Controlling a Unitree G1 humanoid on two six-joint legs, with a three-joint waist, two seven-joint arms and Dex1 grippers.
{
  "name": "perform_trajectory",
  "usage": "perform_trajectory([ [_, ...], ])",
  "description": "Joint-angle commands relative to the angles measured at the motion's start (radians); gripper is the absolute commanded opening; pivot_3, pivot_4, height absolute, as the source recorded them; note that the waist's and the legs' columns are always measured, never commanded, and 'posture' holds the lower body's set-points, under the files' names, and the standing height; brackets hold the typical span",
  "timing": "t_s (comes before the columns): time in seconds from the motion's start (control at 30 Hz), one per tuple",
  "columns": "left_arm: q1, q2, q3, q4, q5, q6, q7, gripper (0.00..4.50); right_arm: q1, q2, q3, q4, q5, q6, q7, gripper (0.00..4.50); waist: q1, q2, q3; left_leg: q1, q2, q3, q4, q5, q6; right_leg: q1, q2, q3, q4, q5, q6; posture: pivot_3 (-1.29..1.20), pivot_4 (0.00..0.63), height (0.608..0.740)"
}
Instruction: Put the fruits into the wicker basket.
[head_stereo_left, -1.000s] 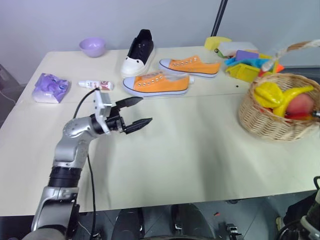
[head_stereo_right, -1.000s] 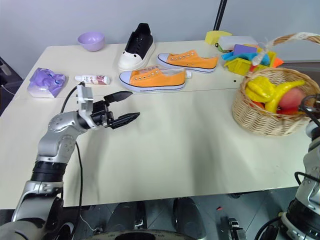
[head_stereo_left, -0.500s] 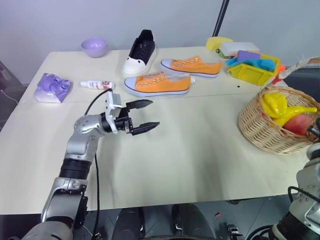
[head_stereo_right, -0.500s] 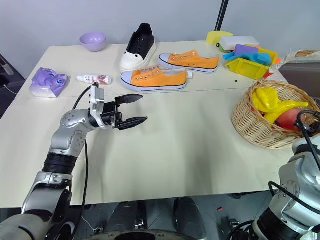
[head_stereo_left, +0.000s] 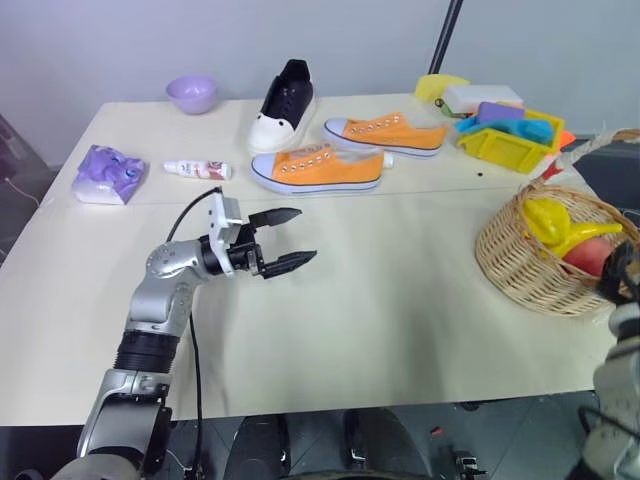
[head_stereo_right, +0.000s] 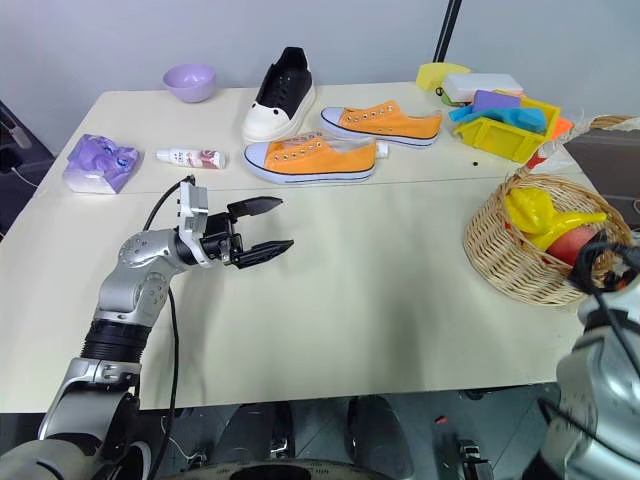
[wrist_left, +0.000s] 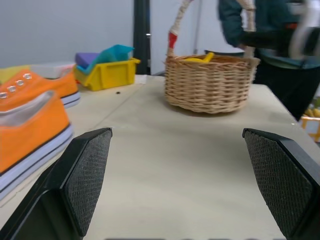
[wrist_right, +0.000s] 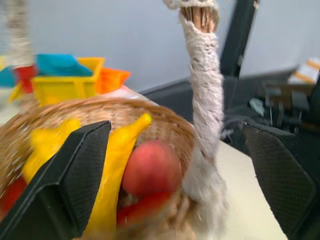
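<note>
Now two orange sneakers (head_stereo_right: 310, 158) sit beyond both open hands, left (head_stereo_right: 257, 228) and right (wrist_right: 180, 165).

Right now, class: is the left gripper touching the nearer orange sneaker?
Apart. In the left eye view, the left gripper hangs open with bare table between it and the orange sneaker.

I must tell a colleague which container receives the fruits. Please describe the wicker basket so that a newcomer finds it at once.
Look at the cream table, then at its right edge, nearest the robot's right arm. There stands the wicker basket, round and tan, with a yellow banana and a pink peach inside. Unlike the yellow plastic bin behind it, it is woven and has a tall arched handle.
</note>
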Motion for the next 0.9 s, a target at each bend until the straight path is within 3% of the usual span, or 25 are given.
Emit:
perform_trajectory([
  [0.03, 0.016, 0.010, 0.027, -0.036, 0.006, -0.008, 0.035, 4.50, 0.130, 0.041, 0.102, -0.138, -0.026, -0.171, 0.090, 4.43, -0.005, 0.001, 0.000, 0.000, 0.000, 0.000, 0.000, 0.000, 0.000, 0.000, 0.000, 0.000, 0.000, 0.000, 0.000, 0.00, 0.150, 0.740],
  [0.13, 0.037, 0.025, 0.039, -0.059, 0.009, 0.010, 0.071, 4.50, 0.203, 0.031, 0.251, -0.149, -0.064, -0.264, 0.167, 4.43, -0.008, -0.001, -0.001, 0.001, 0.001, 0.000, 0.000, 0.000, 0.000, 0.000, 0.000, 0.000, 0.000, 0.000, 0.000, 0.00, 0.150, 0.740],
  [0.27, 0.094, 0.059, 0.069, -0.122, 0.025, 0.014, 0.145, 4.50, 0.079, -0.030, 0.322, -0.065, -0.022, -0.289, 0.242, 4.43, -0.005, -0.001, -0.001, 0.001, 0.002, 0.000, 0.001, 0.000, 0.000, 0.000, 0.001, 0.000, 0.000, -0.002, -0.003, 0.00, 0.150, 0.740],
  [0.53, 0.235, 0.102, 0.162, -0.276, 0.048, 0.064, 0.338, 4.50, -0.158, -0.263, 0.480, 0.145, 0.134, -0.228, 0.554, 4.43, 0.002, -0.003, 0.000, 0.001, 0.000, 0.000, 0.001, 0.000, 0.000, 0.001, -0.001, 0.000, 0.000, -0.002, -0.003, 0.00, 0.150, 0.740],
  [0.67, 0.351, 0.115, 0.269, -0.376, 0.034, 0.082, 0.436, 4.50, -0.318, -0.386, 0.558, 0.346, 0.168, -0.246, 0.764, 4.43, -0.007, -0.005, 0.001, 0.001, 0.001, 0.002, 0.001, 0.000, 0.001, 0.000, -0.002, 0.000, -0.001, -0.002, -0.003, 0.00, 0.150, 0.740],
  [0.9, 0.525, 0.083, 0.364, -0.518, 0.040, 0.091, 0.570, 4.50, -0.468, -0.404, 0.652, 0.557, 0.140, -0.314, 0.906, 4.43, 0.002, -0.005, 0.001, 0.001, 0.002, 0.002, 0.001, 0.000, 0.000, 0.000, -0.002, 0.000, 0.000, -0.001, -0.002, 0.00, 0.150, 0.740],
])
